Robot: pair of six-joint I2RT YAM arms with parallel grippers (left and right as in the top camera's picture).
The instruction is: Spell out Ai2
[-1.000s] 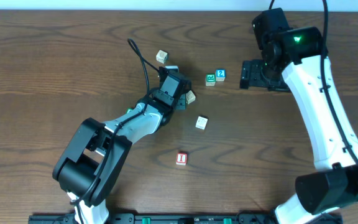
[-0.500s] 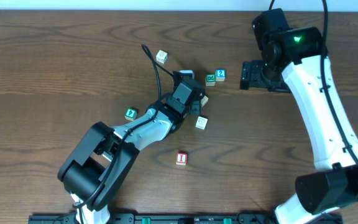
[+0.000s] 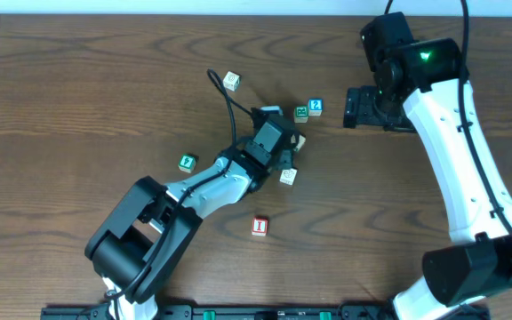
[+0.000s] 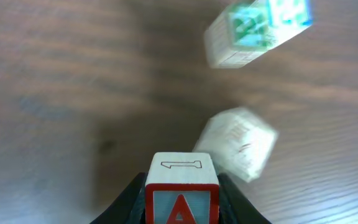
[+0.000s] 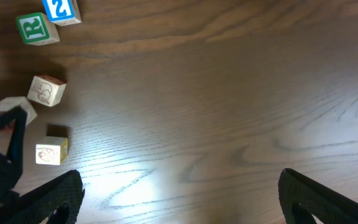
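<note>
left wrist view first: the a cube point(image 4: 180, 204) sits dead centre at the bottom of the frame, pinched between the two fingers of my left gripper point(image 4: 181, 190). red letter faces the lens, one finger on each side face, a good square hold. the job now, as i read it, is to carry it to an open patch and set it down as the first letter. so go slow, push aside the blurred pale cube point(image 4: 238, 144) just up and right of it, land it letter-up, and leave room beside it for two more. overhead, the i cube point(image 3: 259, 226) lies alone at lower centre. the 2 cube point(image 3: 316, 108) is upper right of centre, just beside a green-marked cube point(image 3: 301, 112). my right gripper point(image 5: 180, 180) hangs spread wide, nothing between its fingers.
</note>
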